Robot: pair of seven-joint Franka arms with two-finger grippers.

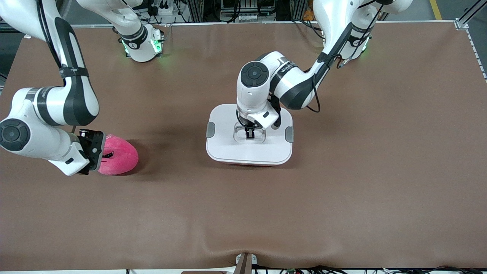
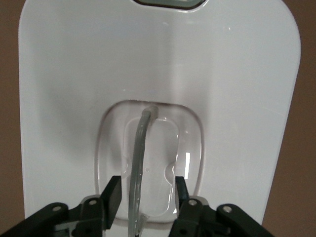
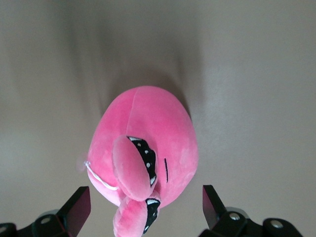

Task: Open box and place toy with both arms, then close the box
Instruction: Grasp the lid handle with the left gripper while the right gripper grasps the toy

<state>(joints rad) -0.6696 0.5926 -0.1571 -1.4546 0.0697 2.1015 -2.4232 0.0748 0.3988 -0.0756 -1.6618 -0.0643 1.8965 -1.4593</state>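
The box (image 1: 250, 152) sits closed mid-table, white lid on. The left gripper (image 1: 249, 133) is down in the lid's recessed handle (image 2: 139, 168), fingers straddling the clear loop, half spread. The toy (image 1: 118, 156) lies toward the right arm's end from the box; the right gripper (image 1: 91, 152) hovers over it, spread wide. No legible writing on the box.

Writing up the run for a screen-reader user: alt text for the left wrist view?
The left gripper reaches down into the recessed handle well of the box's white lid, its black fingers on either side of the clear arched handle, not yet touching it. A grey clip shows at the lid's edge, brown table alongside.
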